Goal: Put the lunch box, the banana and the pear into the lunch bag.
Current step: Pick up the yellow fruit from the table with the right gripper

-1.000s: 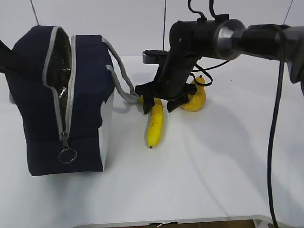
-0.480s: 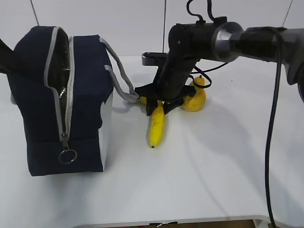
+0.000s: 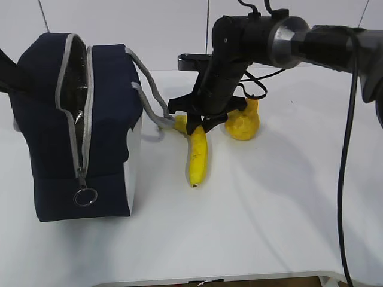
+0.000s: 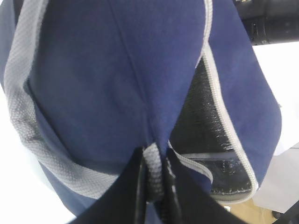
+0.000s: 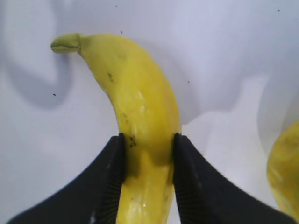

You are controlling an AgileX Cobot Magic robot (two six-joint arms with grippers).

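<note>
The navy lunch bag (image 3: 108,119) stands at the left, its zipper open along the top and front. My left gripper (image 4: 153,184) is shut on a grey strap (image 4: 152,170) of the lunch bag (image 4: 117,70). The yellow banana (image 3: 198,158) lies right of the bag, and my right gripper (image 3: 198,127) is shut on its middle. In the right wrist view both pads press the sides of the banana (image 5: 135,102) at my right gripper (image 5: 148,156). The pear (image 3: 242,124) sits just behind, also seen as the pear (image 5: 286,172). The lunch box is out of view.
The bag's grey handle (image 3: 152,104) loops out toward the banana. A ring pull (image 3: 85,196) hangs at the zipper's low end. The white table (image 3: 269,209) ends at its front edge near the bottom. A black cable (image 3: 344,155) hangs at the right.
My right gripper has closed from wide open onto the banana and risen slightly. The banana's far end shifted a little right. The left gripper and bag have not moved.
</note>
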